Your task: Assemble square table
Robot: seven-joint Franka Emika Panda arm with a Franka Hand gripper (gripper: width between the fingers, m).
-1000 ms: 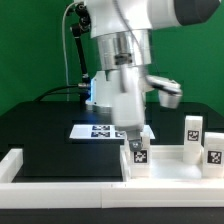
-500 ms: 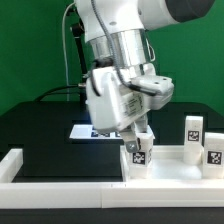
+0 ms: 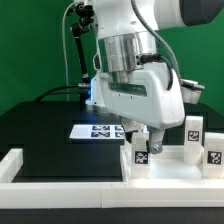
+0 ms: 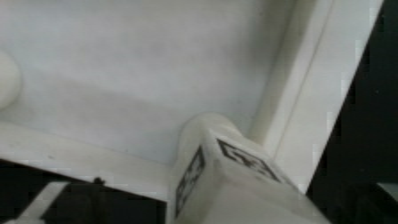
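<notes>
The square table's white top [image 3: 172,161] lies at the exterior view's right, inside the white wall pieces. One white tagged leg [image 3: 140,153] stands upright at its near corner. My gripper [image 3: 146,140] hangs straight over that leg, its fingers down on either side of the leg's upper part, open. In the wrist view the leg [image 4: 222,185] rises between the jaws from the rimmed top [image 4: 143,70]. A dark finger [image 4: 57,203] shows apart from the leg's side. Two more tagged legs [image 3: 193,129] [image 3: 214,148] stand upright further right.
The marker board [image 3: 98,130] lies flat on the black table behind the arm. A long white L-shaped wall piece [image 3: 60,186] runs along the front edge and turns up at the exterior view's left [image 3: 12,163].
The wrist has turned about the leg, swinging the gripper body toward the exterior view's right. The jaws have spread away from the leg, which stays upright in its corner.
</notes>
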